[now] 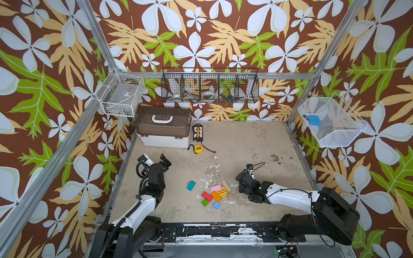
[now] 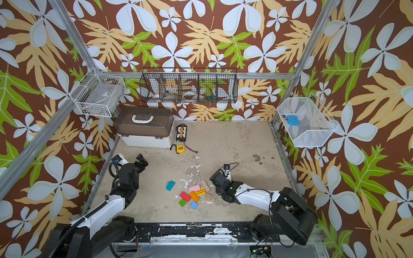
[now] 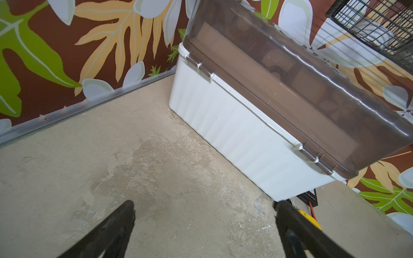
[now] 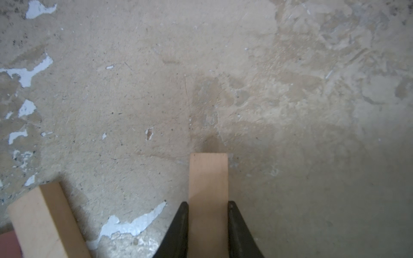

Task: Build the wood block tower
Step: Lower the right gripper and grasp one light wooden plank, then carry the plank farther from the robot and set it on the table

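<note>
Clamping a plain wood plank (image 4: 208, 178) by its 2 long edges, the right gripper (image 4: 208, 204) holds it low over the table (image 4: 290, 111), just beside a 2nd plank (image 4: 42, 219) lying flat there. The other wood blocks (image 1: 207, 196) lie loose near mid-table in both top views, most crowded together with a wood disc (image 1: 231, 197) on the right arm's side, and the teal block (image 1: 191, 185) set a little apart on the left arm's side. The left gripper (image 3: 205, 203) hangs with jaws spread wide over bare table, near the white box (image 3: 223, 122).
</note>
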`<control>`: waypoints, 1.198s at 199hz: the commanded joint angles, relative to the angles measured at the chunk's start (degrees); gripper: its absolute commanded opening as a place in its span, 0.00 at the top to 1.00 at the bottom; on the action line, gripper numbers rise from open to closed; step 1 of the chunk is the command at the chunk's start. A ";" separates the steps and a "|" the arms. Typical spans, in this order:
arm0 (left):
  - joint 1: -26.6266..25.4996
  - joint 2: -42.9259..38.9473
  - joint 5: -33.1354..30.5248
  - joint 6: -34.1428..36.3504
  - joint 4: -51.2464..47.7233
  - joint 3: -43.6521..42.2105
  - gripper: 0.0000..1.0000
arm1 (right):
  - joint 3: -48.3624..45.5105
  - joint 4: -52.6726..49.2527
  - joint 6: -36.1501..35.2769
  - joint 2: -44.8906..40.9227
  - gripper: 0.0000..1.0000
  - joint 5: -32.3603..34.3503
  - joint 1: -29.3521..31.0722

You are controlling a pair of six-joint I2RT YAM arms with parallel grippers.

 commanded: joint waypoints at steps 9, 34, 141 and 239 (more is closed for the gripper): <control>0.08 -0.25 -0.29 0.08 1.08 0.21 0.00 | -2.51 0.64 0.95 -6.02 0.74 -0.07 -3.72; 0.11 0.18 -0.12 0.24 1.11 0.47 0.00 | -2.49 1.57 2.06 -10.17 0.77 -0.01 -6.30; 0.12 3.20 0.24 0.03 0.27 2.39 0.00 | 36.57 -10.74 -17.79 20.06 0.89 18.31 -8.47; 0.10 5.28 0.22 0.08 -0.83 4.07 0.00 | 33.44 -6.60 -20.60 25.14 0.97 -6.39 -20.32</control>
